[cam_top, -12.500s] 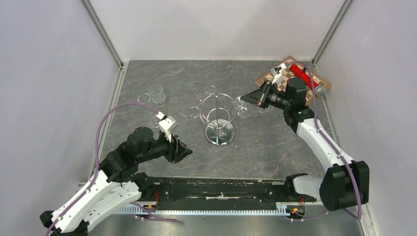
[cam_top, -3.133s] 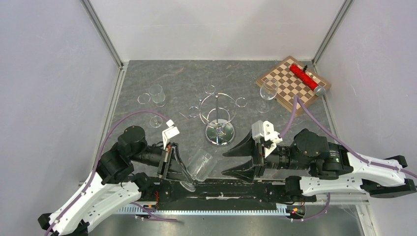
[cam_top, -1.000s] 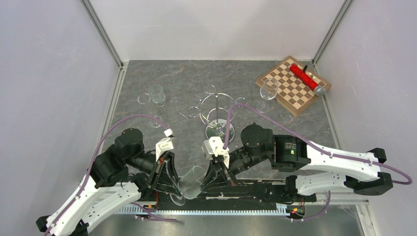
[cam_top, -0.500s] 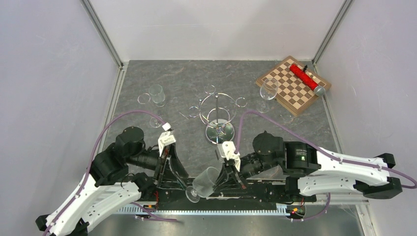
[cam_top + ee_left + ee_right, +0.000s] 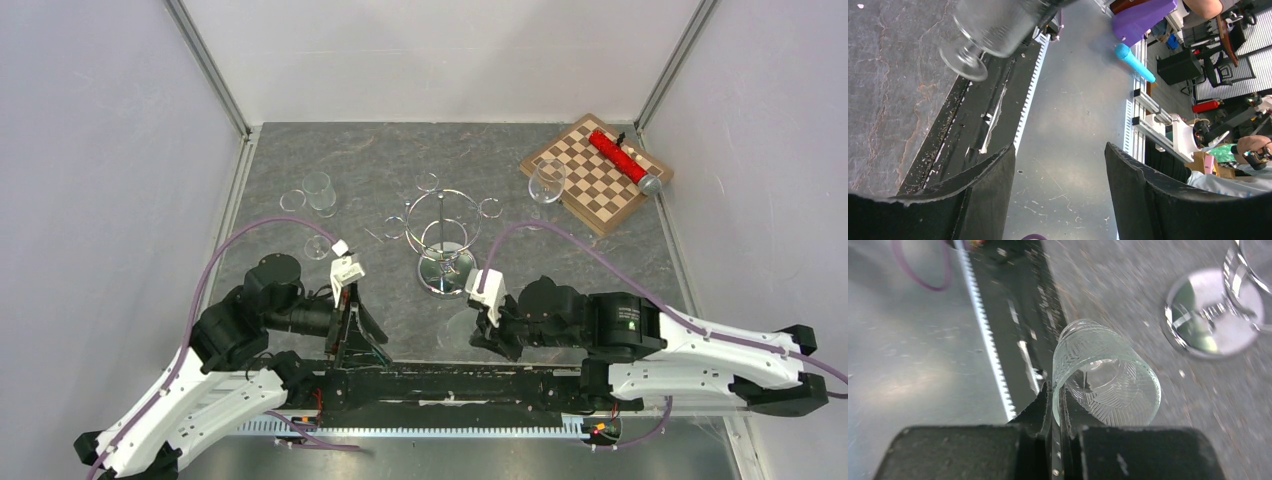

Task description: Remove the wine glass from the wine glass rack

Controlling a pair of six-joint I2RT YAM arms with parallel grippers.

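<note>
Within right claw (image 5: 1057, 396), wine glass (image 5: 1110, 390) — pinched

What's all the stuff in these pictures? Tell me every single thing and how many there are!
wine glass rack: one, shiny silver, middle of the table.
wine glass: one, clear with a cut pattern, at the near edge, off the rack.
second wine glass: one, clear, by the chessboard's left edge.
other glasses: at least two, clear, far left; hard to count.
chessboard: one, brown and cream, far right corner.
red stick: one, red, lying on the chessboard.
table: one, grey and stony.
left hand: one, black, open and empty.
right hand: one, black, pinching the wine glass by its rim.
</note>
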